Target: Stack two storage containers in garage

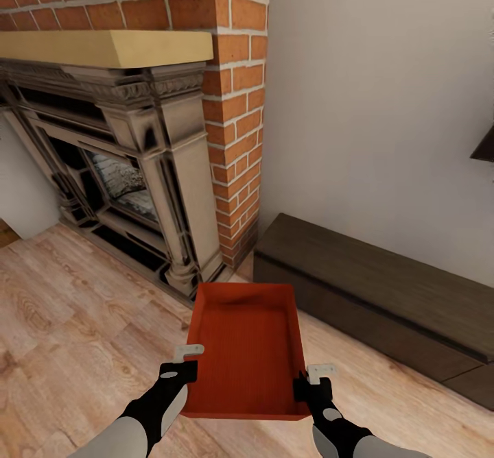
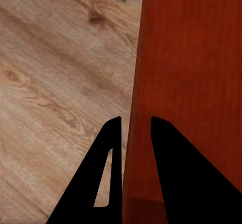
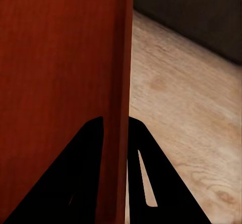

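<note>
Wood-plank floor point(image 1: 82, 321); one storage container point(image 1: 250, 348), two grippers point(image 1: 189, 362) point(image 1: 312, 379) clamping it.

Grey forearms, black wrists, black wedge-shaped hand point(image 2: 136, 128) fingers

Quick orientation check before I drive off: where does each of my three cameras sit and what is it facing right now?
Head view: on the head, looking down over both forearms at the orange-red open-topped tray, red-brick fireplace and long dark low bench.
Left wrist view: near the left gripper, looking along its black fingers straddling the tray's long wall, above the light wood-plank floor.
Right wrist view: near the right gripper, jaws straddling the opposite wall.
Both wrist views share tray and floor.
</note>
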Available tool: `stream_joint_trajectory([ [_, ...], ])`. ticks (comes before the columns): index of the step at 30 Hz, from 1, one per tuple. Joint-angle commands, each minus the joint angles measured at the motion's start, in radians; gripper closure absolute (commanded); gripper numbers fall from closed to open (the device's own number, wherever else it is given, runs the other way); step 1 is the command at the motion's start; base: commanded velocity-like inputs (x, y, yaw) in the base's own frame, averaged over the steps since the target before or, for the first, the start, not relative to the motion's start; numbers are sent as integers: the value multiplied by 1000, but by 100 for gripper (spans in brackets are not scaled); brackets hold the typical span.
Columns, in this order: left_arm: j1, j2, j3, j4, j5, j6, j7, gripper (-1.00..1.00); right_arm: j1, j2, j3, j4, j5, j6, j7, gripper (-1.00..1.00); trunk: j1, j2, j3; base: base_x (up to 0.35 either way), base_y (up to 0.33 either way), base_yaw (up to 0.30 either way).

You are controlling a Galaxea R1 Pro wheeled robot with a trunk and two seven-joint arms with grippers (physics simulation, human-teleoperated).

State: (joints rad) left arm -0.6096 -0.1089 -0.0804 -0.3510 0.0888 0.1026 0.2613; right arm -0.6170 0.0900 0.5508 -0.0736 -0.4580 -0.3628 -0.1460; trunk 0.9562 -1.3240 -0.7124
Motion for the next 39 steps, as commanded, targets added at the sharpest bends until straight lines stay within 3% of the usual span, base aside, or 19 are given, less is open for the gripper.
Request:
stream_joint_trajectory([
  [1,1,0,-2,0,-1,8,15,100,-1,1,-17,0,-13,-7,-9,100,-4,7,4,0,0,0],
  [6,1,1,-2,0,-1,8,15,100,-1,0,-17,0,-13,-7,-9,100,-23,42,28,0,0,0],
  [39,1,0,-2,-2,0,8,15,100,-1,0,-17,0,-13,-7,-9,100,-23,42,81,0,0,0],
])
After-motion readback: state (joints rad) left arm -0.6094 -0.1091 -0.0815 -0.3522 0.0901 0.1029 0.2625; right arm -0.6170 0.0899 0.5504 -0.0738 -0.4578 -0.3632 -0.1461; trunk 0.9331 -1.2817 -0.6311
